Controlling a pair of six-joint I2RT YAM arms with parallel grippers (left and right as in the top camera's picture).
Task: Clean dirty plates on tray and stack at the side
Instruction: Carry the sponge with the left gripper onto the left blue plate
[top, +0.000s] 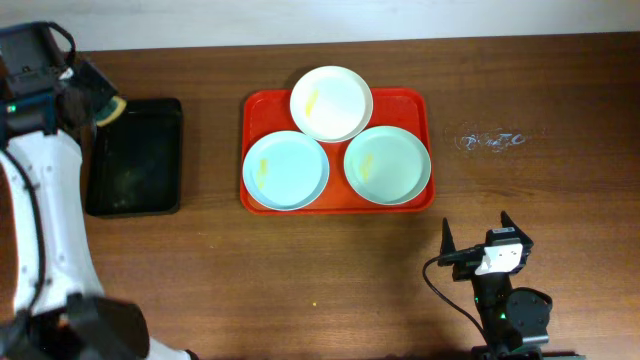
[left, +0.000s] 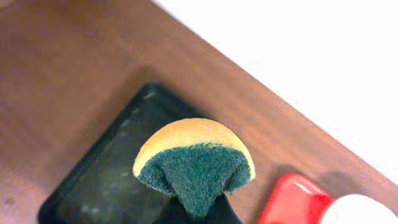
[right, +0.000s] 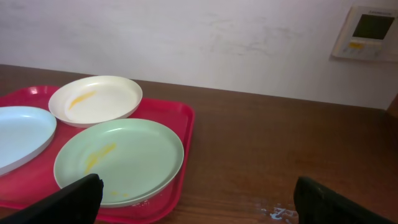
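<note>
The red tray (top: 420, 98) lies at the table's middle with three plates on it. The white plate (top: 331, 103) is at the back. A pale blue plate (top: 286, 170) is front left and a mint plate (top: 387, 164) front right. All carry faint yellow smears. My left gripper (top: 103, 104) is shut on a yellow-and-green sponge (left: 194, 160) above the black tray's left edge. My right gripper (top: 476, 236) is open and empty near the front edge, right of the red tray. The right wrist view shows the mint plate (right: 118, 158), white plate (right: 95, 99) and red tray (right: 180, 115).
A smaller black tray (top: 135, 157) sits left of the red tray; it also shows in the left wrist view (left: 109, 174). A whitish smear (top: 491, 141) marks the table right of the red tray. A wall panel (right: 365, 32) hangs behind.
</note>
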